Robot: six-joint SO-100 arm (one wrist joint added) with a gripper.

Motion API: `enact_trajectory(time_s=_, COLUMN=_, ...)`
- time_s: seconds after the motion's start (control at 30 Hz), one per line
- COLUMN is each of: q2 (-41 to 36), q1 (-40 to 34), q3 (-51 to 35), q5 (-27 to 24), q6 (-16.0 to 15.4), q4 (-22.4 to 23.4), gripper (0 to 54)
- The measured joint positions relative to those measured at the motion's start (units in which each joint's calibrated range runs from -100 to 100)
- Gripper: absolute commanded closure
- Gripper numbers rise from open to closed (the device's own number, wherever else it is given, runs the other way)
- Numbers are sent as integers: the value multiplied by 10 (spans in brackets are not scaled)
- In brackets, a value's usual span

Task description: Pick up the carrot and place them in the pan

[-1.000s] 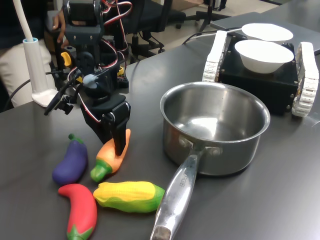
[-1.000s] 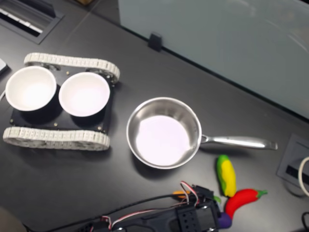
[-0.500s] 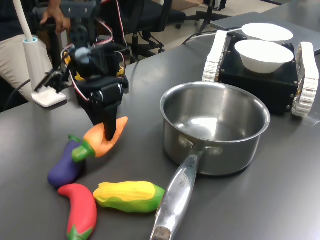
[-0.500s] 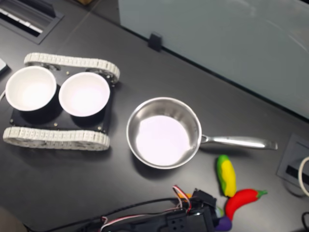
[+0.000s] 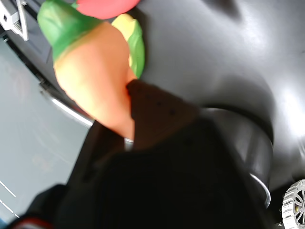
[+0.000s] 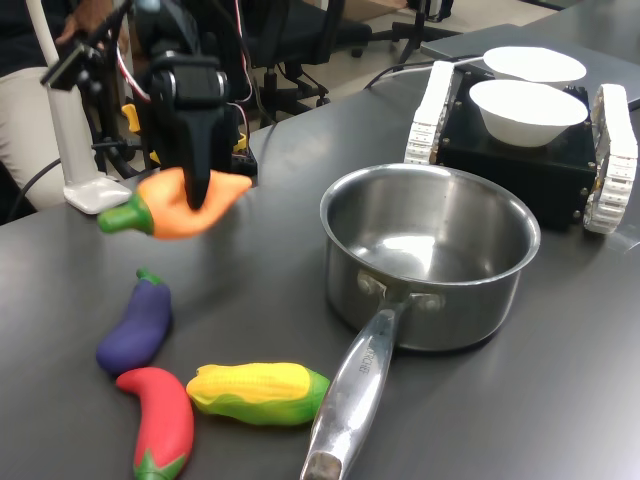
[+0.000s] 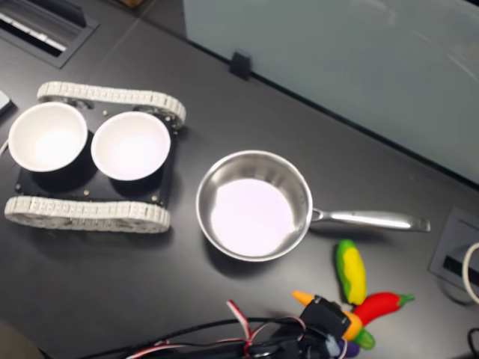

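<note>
**Carrot aloft, pan off to the side**

Between the closed fingers of my black gripper sits the small plump orange toy carrot, clamped near its middle and hanging clear of the dark tabletop. Its long axis lies roughly level: in the first exterior view the green stem end points to the first exterior view's left, the pointed tip to the right. That tip aims towards the large shiny stainless-steel saucepan, which stands below the hand and well apart from it on that same side, open and empty, its long handle reaching away from the bowls. I judge the coming move is a further lift of the carrot, straight up. Under the hand lie a purple eggplant, a red chili and a yellow corn cob.
</note>
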Motion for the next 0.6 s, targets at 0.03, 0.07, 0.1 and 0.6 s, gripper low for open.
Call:
enact_trajectory(time_s=0.03, q2=-8, q1=1, q3=-2, q5=-3, q6=-2, q4=0, gripper=534)
enact_trajectory(time_s=0.07, q2=-17, q1=2, q3=-5, q5=-6, q6=-4, q4=1, gripper=534)
enact_trajectory(time_s=0.1, q2=-24, q1=1, q3=-7, q5=-10, q6=-4, q4=1, gripper=534)
enact_trajectory(time_s=0.6, q2=-122, q1=15, q3=-40, q5=-88, q6=-15, q4=-4, gripper=534)
